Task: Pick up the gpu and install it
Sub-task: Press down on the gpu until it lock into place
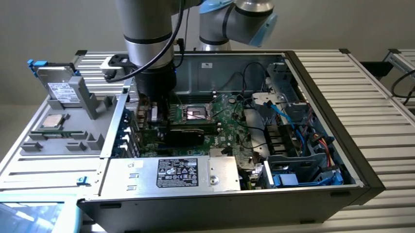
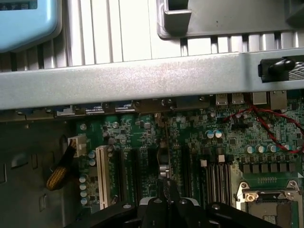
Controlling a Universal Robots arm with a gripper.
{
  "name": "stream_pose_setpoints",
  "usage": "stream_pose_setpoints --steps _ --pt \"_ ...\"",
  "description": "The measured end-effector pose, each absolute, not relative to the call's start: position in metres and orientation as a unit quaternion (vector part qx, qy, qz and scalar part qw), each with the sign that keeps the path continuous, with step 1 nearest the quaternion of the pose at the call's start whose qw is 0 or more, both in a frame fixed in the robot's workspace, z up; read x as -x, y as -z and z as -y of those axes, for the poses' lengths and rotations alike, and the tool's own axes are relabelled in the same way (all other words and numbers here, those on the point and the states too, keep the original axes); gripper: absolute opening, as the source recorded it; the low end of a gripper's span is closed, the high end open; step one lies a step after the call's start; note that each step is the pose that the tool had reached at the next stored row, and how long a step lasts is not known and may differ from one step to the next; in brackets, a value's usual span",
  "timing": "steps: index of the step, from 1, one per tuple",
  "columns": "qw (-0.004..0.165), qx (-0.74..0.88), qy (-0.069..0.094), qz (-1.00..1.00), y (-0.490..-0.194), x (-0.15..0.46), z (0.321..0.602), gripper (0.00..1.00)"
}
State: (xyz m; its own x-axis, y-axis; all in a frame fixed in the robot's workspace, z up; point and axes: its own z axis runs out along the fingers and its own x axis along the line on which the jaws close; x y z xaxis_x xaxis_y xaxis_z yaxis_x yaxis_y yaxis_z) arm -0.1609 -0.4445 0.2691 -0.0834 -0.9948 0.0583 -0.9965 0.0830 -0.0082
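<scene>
Motherboard (image 2: 190,142): green, with silver-topped capacitors and black slots; one slot (image 2: 102,176) white. Computer case (image 1: 311,194): black outside, grey metal inside. Power supply (image 1: 170,174): silver, black label with white print. Cables (image 1: 285,119): blue; wires (image 2: 266,124) red and black. Tabletop (image 1: 382,97): pale grey, ribbed. Fixture tray (image 1: 65,131): grey. Robot arm (image 1: 147,34): silver, with light-blue caps. Gripper (image 2: 167,202): black.

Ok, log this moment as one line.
end effector: shut on gpu | gpu: edge-on at motherboard slots | seated: cannot tell
</scene>
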Motion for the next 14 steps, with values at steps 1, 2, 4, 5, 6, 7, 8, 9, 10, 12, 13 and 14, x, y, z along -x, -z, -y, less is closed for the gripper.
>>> stream_pose_setpoints --steps 1,2,4,5,6,7,8,9,10,12,13,14 --pt "0.019 -0.677 -0.023 0.736 -0.274 0.16 0.445 0.12" --pt "0.02 -0.677 -0.022 0.736 -0.278 0.159 0.445 0.12" --pt "0.024 -0.677 -0.021 0.735 -0.283 0.154 0.445 0.12" --pt "0.025 -0.677 -0.02 0.735 -0.284 0.15 0.445 0.12" --pt "0.026 -0.677 -0.02 0.735 -0.284 0.146 0.445 0.12" --pt "0.026 -0.677 -0.02 0.735 -0.284 0.141 0.445 0.12" --pt "0.026 -0.677 -0.02 0.735 -0.284 0.136 0.445 0.12" --pt "0.026 -0.677 -0.02 0.735 -0.284 0.132 0.445 0.12" --pt "0.027 -0.677 -0.02 0.735 -0.284 0.127 0.445 0.12" --pt "0.027 -0.677 -0.02 0.735 -0.28 0.123 0.445 0.12" --pt "0.027 -0.677 -0.02 0.735 -0.278 0.123 0.445 0.12" --pt "0.027 -0.677 -0.02 0.735 -0.276 0.123 0.445 0.12"
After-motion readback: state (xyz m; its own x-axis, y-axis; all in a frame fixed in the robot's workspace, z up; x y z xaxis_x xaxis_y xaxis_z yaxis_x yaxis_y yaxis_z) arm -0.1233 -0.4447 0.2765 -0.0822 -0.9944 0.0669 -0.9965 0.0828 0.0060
